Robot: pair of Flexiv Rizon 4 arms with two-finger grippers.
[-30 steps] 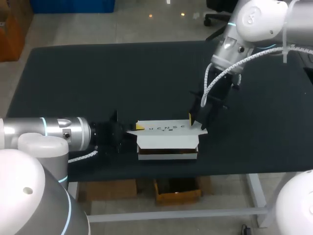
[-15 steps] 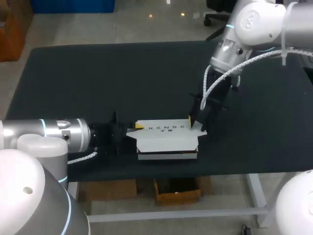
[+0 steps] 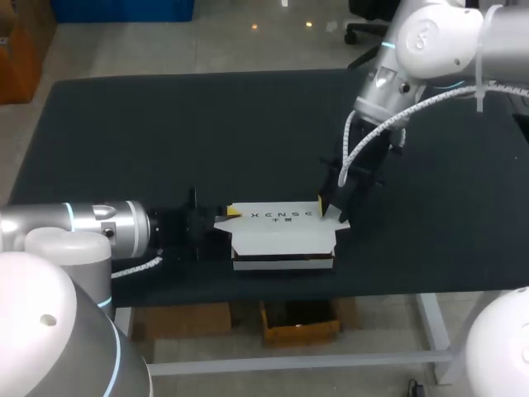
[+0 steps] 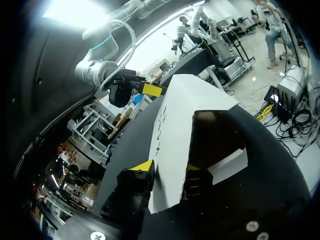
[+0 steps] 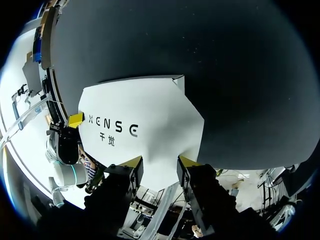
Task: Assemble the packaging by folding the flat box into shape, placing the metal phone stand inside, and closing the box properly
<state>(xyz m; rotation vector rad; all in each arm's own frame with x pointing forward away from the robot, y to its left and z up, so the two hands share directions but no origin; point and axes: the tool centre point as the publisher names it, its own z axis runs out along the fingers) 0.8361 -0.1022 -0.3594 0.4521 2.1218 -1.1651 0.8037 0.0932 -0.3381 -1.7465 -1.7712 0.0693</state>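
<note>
On the black bench (image 3: 124,124), near its front edge, the white box (image 3: 281,230) stands folded into shape but apparently not tucked shut. The left gripper (image 4: 167,172) is part open around one end and the right gripper (image 5: 160,162) is part open at the other. No phone stand shows, so I cannot tell whether it is inside. Closing is likely still left to do.

Head camera looking down from above and behind on the whole table (image 3: 165,124), 2 wrist cameras peering in close from opposite ends of the white box (image 3: 283,231), all 3 sharing it.
</note>
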